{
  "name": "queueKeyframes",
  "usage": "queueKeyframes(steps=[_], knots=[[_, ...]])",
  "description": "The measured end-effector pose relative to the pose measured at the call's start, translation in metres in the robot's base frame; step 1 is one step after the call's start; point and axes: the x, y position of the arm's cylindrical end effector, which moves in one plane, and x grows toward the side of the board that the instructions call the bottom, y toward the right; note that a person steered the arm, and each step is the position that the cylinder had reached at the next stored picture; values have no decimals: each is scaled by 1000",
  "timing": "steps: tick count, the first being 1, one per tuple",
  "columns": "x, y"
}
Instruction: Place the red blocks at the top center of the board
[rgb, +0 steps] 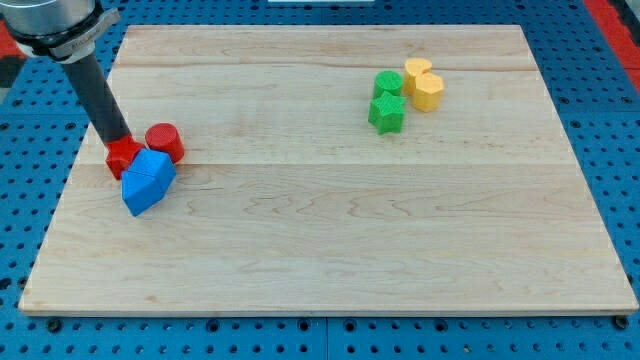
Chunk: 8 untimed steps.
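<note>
**Two red blocks crowded by two blue ones at the table's left**

The arm carries no hand, only a dark rod, so there is nothing to stand apart or together; its tip rests at the upper-left edge of the red star-like block, touching it or very nearly so. Just to that block's right sits the red cylinder, and the two appear to touch. The two blue blocks, angular shapes, lie against both from below. All four sit at the view's left on the wooden table, well apart from the top centre where the red pieces belong.

Far off at the upper right, two green blocks and two yellow blocks form their own cluster, near the route's end.

The red blocks look small, rigid and light, likely to slide easily on the smooth wood. The cylinder will probably roll off a push that is not centred; the star's points may catch and turn it. Pushing from each block's lower-left face, one at a time, seems soundest, or else the blue blocks may be dragged along.
</note>
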Motion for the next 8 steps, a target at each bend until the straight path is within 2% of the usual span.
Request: queueKeyframes(steps=[2, 3, 4, 5, 7, 8], knots=[[-16, -11], [-24, -59], [21, -64], [71, -55], [42, 13], [42, 24]])
